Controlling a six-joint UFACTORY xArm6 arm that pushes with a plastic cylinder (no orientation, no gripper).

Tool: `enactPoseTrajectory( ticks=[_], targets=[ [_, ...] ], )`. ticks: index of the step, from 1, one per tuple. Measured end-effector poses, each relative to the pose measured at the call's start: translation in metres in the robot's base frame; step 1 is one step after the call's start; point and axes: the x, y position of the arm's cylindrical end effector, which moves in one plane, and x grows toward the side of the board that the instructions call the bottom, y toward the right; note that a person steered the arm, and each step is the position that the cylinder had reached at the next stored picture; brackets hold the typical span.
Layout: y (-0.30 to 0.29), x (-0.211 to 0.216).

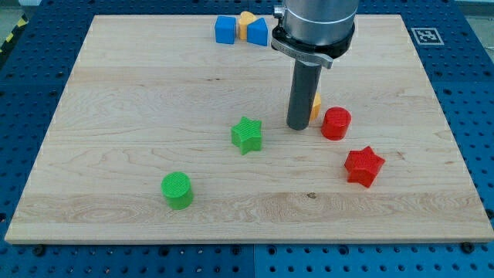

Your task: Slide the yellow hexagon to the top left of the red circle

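Observation:
The red circle sits right of the board's middle. The yellow hexagon is just to its upper left, mostly hidden behind my rod, with only a yellow-orange sliver showing. My tip rests on the board at the hexagon's left side, close to the red circle's left edge. Whether the tip touches the hexagon cannot be told.
A green star lies left of the tip. A red star lies below right of the red circle. A green circle is at lower left. Two blue blocks with a yellow block between them sit at the top edge of the wooden board.

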Motion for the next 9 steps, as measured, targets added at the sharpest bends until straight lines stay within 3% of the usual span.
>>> enactPoseTrajectory(
  ticks=[4,6,9],
  targets=[
    [0.060,-0.001],
    [0.035,0.015],
    [-0.006,-0.006]
  ],
)
